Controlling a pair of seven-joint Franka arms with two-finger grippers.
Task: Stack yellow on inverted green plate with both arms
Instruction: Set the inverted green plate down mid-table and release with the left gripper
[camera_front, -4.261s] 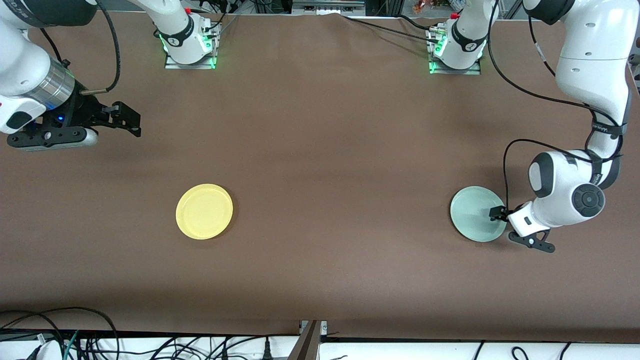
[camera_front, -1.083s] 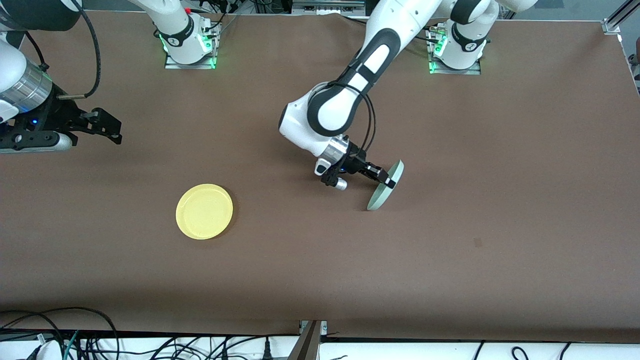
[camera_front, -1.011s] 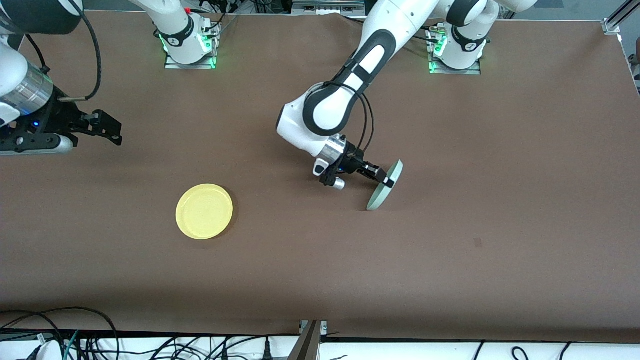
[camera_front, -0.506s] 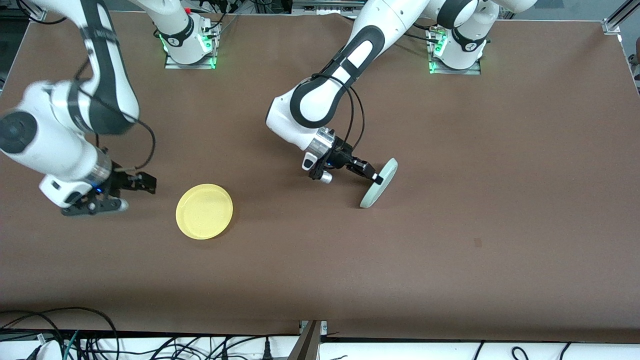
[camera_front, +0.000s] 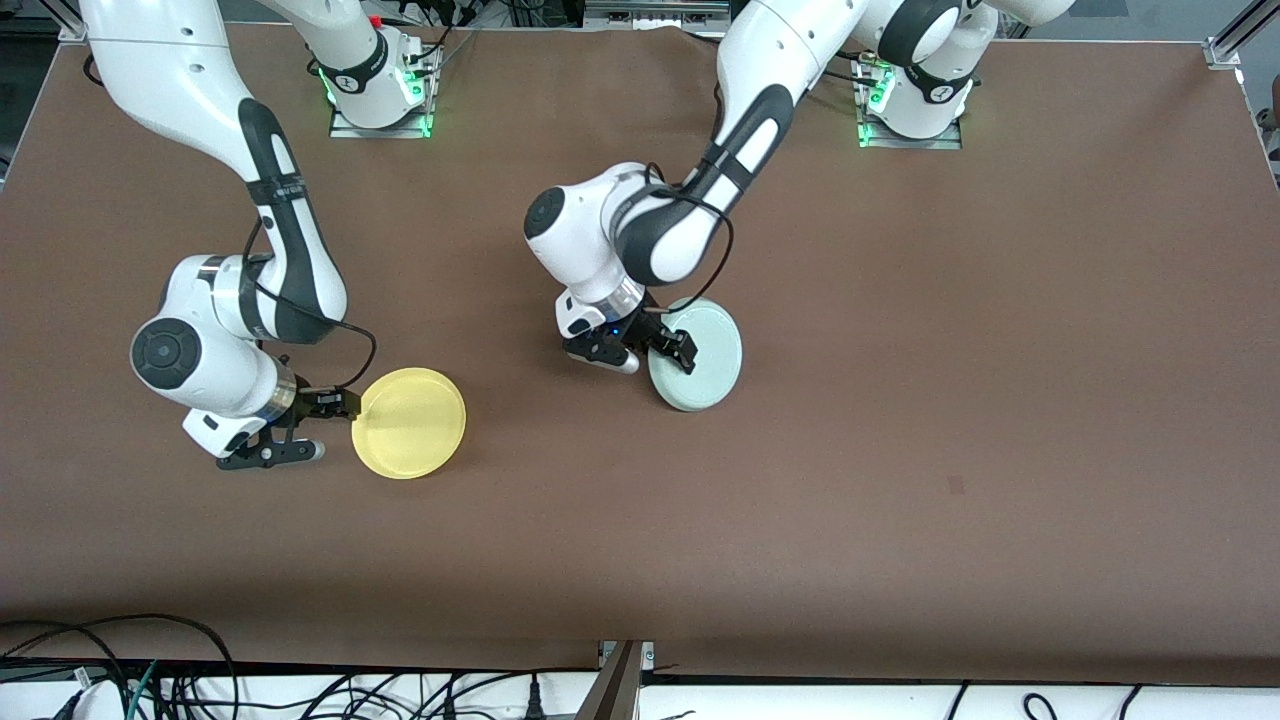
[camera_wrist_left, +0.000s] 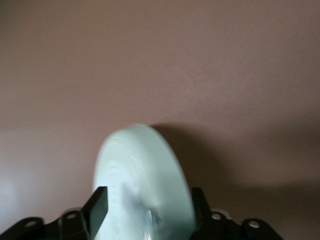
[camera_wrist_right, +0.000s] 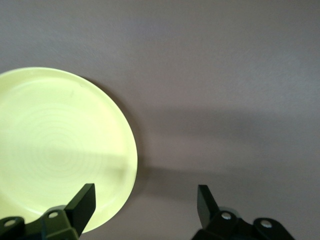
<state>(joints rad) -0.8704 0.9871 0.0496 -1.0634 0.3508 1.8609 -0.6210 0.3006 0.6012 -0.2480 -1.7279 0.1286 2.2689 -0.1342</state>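
Two plates lie well apart on the brown table (camera_front: 900, 400). The left gripper (camera_front: 682, 352) releases the green plate's (camera_front: 702, 355) rim — that plate sits near the table's middle, about flat. The right gripper (camera_front: 345, 403), fingers spread, sits low at the rim of the yellow (camera_front: 410, 422) plate — toward the right arm's end.

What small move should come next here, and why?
Probably the right tool should close on the yellow plate: it sits open at the plate's rim, which is not yet between its fingers, while the left tool releases the green plate mid-table.
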